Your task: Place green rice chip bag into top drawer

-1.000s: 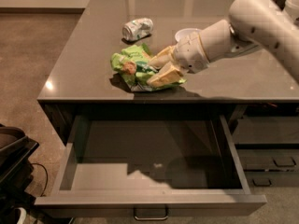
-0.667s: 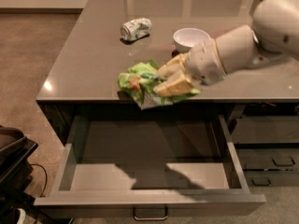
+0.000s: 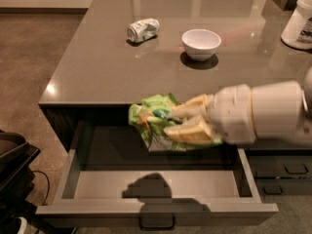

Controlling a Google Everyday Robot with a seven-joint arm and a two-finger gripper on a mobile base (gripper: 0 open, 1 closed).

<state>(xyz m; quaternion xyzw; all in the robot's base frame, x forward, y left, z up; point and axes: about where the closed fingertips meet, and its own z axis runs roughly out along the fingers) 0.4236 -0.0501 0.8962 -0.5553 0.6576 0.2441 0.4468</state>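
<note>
Camera view: tool (image 3: 171, 122) holds green rice chip bag (image 3: 147, 115) over top drawer (image 3: 97, 185).

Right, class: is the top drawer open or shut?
Open: the drawer is pulled out, grey inside showing. The gripper holds the bag above it.

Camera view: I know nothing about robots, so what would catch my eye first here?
First comes the big white arm reaching in from the right. Its tool is shut on the green rice chip bag, held in the air at the counter's front edge, over the open top drawer. Farther back on the grey countertop sit a white bowl and, to its left, a crushed can.
</note>
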